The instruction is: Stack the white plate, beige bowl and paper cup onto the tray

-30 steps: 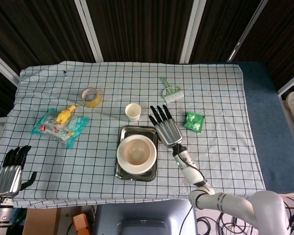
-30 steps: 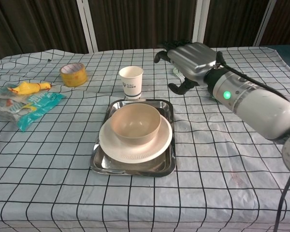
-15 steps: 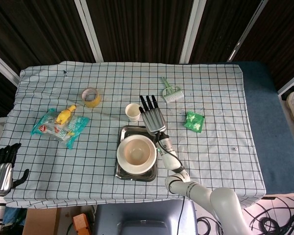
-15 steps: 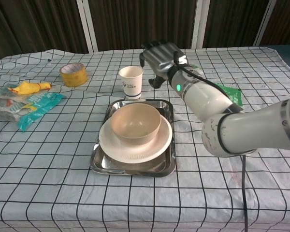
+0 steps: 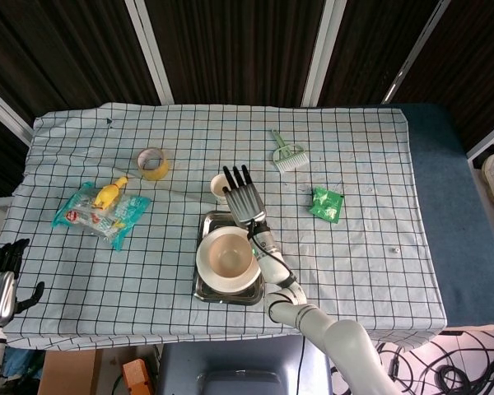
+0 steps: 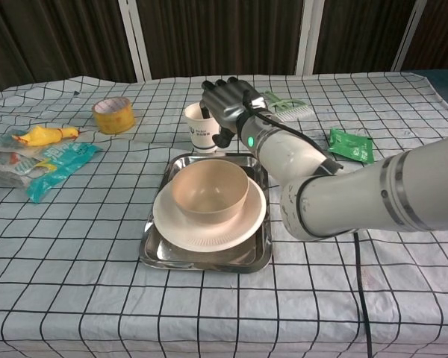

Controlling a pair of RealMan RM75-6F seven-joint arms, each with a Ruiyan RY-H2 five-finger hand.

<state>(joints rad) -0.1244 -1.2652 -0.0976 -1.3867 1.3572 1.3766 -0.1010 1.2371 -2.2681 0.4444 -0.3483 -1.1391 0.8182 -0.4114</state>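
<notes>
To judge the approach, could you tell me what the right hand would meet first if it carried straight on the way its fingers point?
Probably the paper cup: the right hand is already right at its rim, though contact is unclear.

tape roll (image 5: 153,163), snack bag (image 5: 100,210) with yellow toy (image 5: 108,194), green brush (image 5: 286,152), green packet (image 5: 326,203).
</notes>
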